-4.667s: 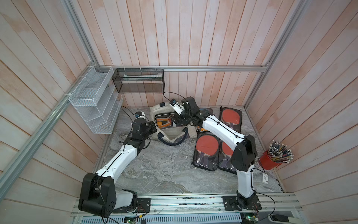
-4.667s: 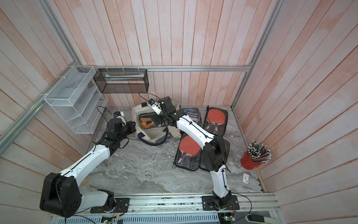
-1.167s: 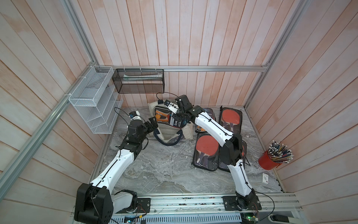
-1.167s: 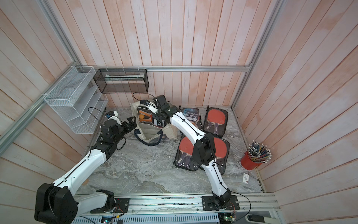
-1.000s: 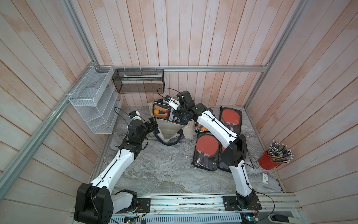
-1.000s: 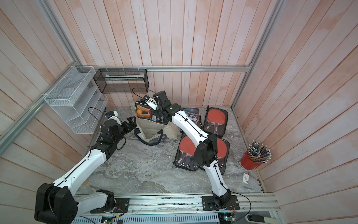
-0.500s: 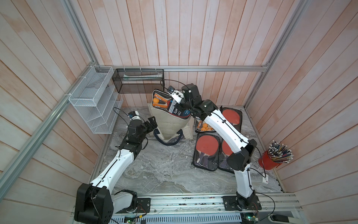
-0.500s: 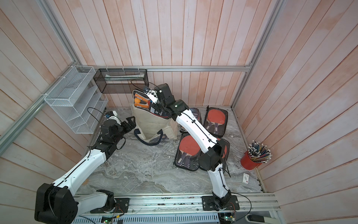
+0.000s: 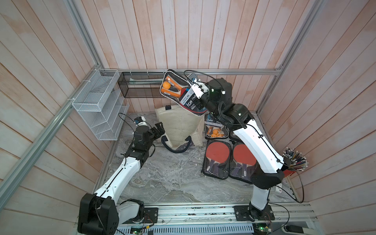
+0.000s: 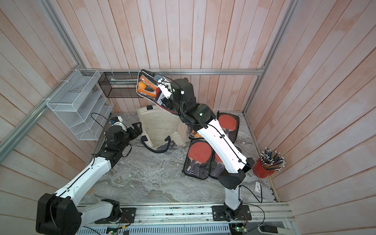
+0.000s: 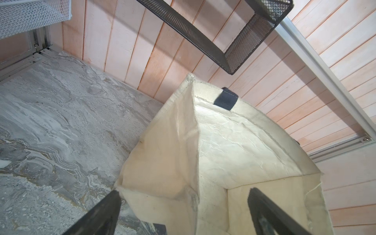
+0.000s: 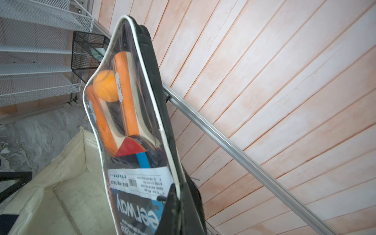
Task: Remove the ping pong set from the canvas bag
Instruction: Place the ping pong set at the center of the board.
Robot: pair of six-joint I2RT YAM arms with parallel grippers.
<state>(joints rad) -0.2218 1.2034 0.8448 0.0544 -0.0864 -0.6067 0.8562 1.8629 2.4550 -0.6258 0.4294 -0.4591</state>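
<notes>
The ping pong set [image 9: 183,93] [image 10: 150,91] is a clear-fronted black case holding orange-handled paddles and an orange ball. It hangs tilted in the air above the canvas bag [image 9: 179,126] [image 10: 158,126], clear of its mouth. My right gripper [image 9: 200,101] [image 12: 176,191] is shut on the case's edge near the printed label. The cream bag stands on the marble table with its mouth open, and its inside [image 11: 234,146] looks empty. My left gripper [image 9: 159,128] [image 11: 184,192] is open beside the bag's left side, its fingers straddling a bag corner without gripping it.
Two paddle cases [image 9: 217,160] [image 9: 244,162] lie flat on the table to the right of the bag, and another case with orange balls [image 9: 215,130] lies behind them. A red pencil cup [image 9: 293,160] stands far right. A white wire shelf [image 9: 97,105] and a black mesh basket [image 9: 140,87] hang on the walls.
My right gripper has lifted the ping pong set up out of the bag and higher toward the back wall. The left arm has stayed beside the bag.
</notes>
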